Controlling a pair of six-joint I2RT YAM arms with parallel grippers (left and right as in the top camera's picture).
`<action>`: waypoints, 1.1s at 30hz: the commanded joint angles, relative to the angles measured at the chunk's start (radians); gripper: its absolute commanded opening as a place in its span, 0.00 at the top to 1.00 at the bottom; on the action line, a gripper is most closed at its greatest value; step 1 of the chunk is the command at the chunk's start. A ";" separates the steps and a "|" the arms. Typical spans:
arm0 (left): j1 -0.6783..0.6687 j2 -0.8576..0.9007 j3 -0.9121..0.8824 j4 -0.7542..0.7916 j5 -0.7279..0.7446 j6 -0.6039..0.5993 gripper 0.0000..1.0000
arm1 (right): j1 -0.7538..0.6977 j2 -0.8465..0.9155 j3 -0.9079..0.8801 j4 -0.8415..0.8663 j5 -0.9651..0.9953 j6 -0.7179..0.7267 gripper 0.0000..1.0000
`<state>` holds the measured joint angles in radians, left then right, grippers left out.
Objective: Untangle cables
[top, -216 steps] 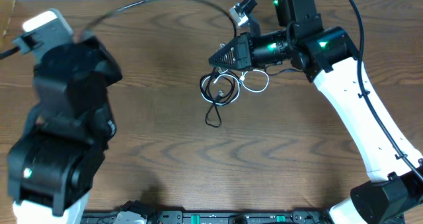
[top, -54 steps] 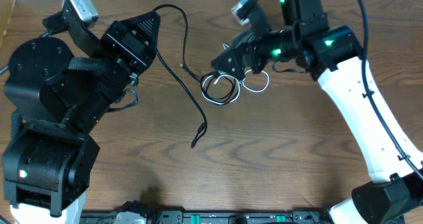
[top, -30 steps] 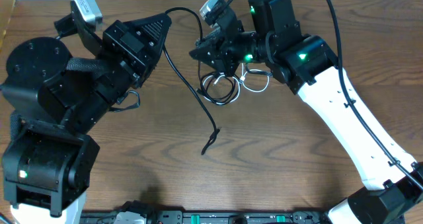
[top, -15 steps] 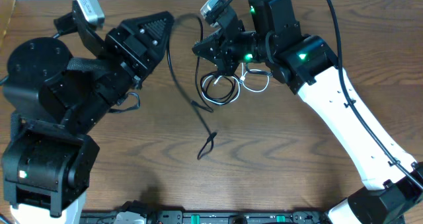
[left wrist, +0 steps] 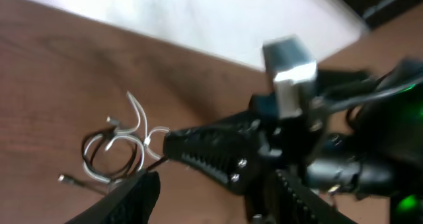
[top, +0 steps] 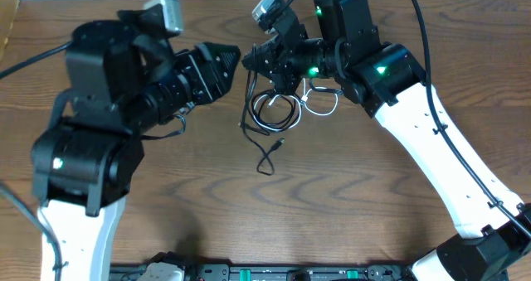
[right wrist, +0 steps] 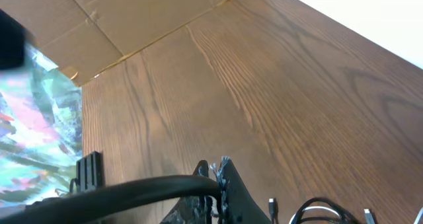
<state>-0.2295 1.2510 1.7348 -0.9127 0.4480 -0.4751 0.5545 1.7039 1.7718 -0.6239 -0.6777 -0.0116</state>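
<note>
- Overhead view: the brown table (top: 332,206) carries everything, and my two arms meet above its far middle.
- My left gripper (top: 235,59) points right, just beside the right one. In the left wrist view its fingers (left wrist: 140,196) stand apart with nothing between them.
- My right gripper (top: 247,65) is closed on the long black cable (top: 246,107), which hangs from it and trails onto the table.
- The cables (top: 278,111) lie as a small bundle just below the right gripper, with the white cable (top: 322,105) looping at their right edge.
- The long black cable ends in a plug (top: 282,142) that rests just below the bundle.
- I judge the step to be handling this one cable between my two grippers. The next move calls for bringing my left gripper to the right one to take hold of the cable there.
</note>
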 commanded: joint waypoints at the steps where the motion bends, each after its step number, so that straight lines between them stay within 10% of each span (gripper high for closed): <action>1: 0.004 0.023 0.008 -0.003 0.166 0.186 0.44 | -0.003 -0.003 -0.001 0.005 -0.005 -0.003 0.99; 23: -0.030 0.056 0.008 -0.010 0.224 0.228 0.49 | 0.017 -0.003 -0.001 0.011 -0.009 0.034 0.99; 33: -0.039 0.055 0.008 0.013 0.225 0.227 0.69 | 0.016 -0.003 -0.001 0.003 -0.001 0.033 0.99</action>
<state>-0.2657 1.3071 1.7348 -0.9054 0.6567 -0.2577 0.5671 1.7035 1.7718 -0.6178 -0.6765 0.0082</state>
